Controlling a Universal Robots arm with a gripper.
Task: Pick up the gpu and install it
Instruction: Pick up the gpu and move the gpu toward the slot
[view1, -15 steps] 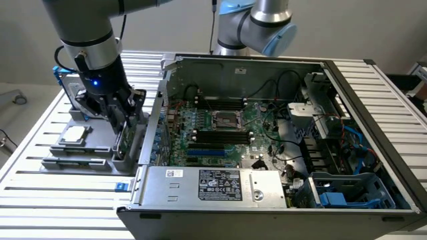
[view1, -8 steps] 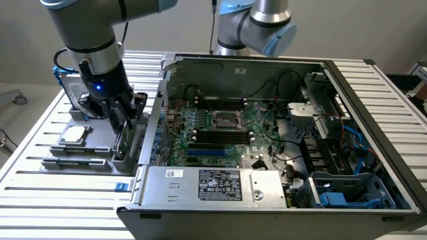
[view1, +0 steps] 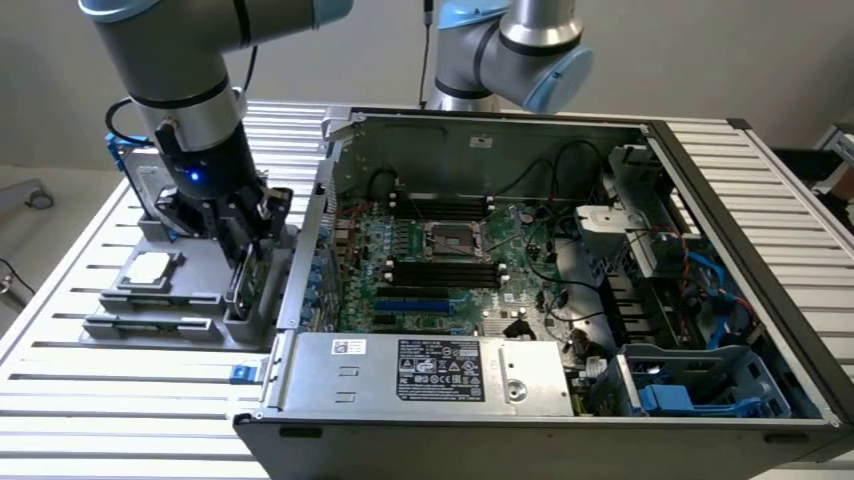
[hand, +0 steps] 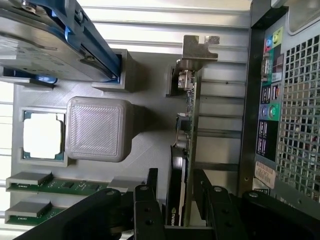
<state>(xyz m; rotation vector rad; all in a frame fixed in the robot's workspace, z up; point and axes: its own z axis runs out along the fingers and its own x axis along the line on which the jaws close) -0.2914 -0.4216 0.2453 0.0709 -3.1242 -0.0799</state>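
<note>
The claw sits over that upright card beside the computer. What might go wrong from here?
1. The open claw has a finger on each side of the thin card; closing off-centre might tilt it or let it slip.
2. The card stands close to the computer case, so its silver bracket might knock the case wall when lifted.

A slatted aluminium table (view1: 120, 400) stands before a plain pale wall (view1: 694, 60).

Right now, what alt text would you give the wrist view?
Open fingers straddle the gpu, which stands on edge in a grey holder beside the computer case. A chip, memory sticks and a blue-framed hard drive sit in the holder too.
</note>
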